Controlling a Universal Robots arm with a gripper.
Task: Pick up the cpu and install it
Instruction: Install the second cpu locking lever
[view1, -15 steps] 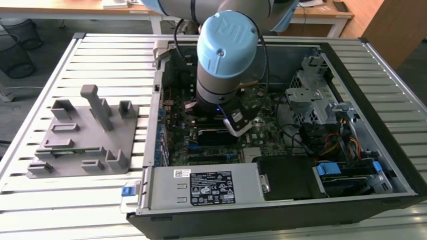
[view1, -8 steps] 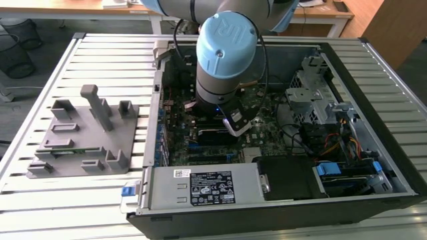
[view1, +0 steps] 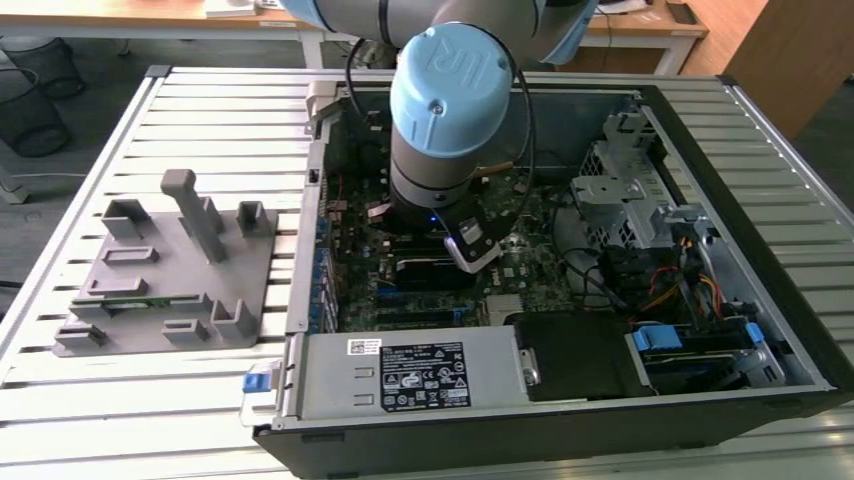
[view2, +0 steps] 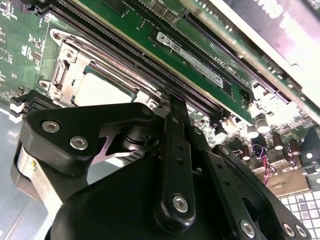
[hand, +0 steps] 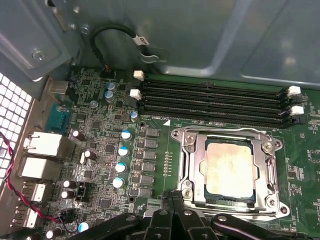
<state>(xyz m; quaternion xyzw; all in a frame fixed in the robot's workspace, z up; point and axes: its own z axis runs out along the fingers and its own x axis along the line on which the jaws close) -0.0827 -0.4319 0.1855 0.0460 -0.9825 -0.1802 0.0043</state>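
the arm (view1: 447, 110) reaches down into the open pc case (view1: 561, 400), which lies on a slatted table (view1: 214, 110). the gripper (hand: 172, 197) hangs just over the motherboard (hand: 100, 150), its fingers (view2: 176, 125) pressed together with nothing between them. the cpu (hand: 230, 170) sits flat inside the metal socket frame (hand: 192, 135), just beyond the fingertips and not touched. four ram slots (hand: 215, 100) run beside the socket. a grey fixture (view1: 174, 270) stands on the table at the exterior view's left
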